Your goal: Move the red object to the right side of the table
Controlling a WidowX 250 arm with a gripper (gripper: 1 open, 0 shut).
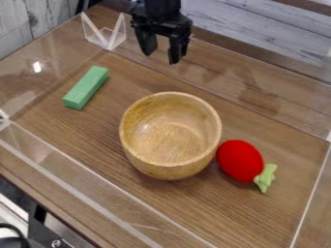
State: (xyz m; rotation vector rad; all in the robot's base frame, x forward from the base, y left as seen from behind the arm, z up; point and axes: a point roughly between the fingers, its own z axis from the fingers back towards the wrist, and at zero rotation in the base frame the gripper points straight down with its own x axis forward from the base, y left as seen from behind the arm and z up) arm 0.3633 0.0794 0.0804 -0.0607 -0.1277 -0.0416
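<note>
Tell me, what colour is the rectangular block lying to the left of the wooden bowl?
Green. The block shows clearly in the camera view, apart from the bowl.

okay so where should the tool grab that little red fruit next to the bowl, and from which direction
Probably the round red body of the red fruit, from straight above. It lies low on the table, so a side approach looks awkward, and the wooden bowl sits right against its left. Set the fingers front and back of the body, clear of the bowl and the thin leafy tip. The tool hangs open, far off.
</note>
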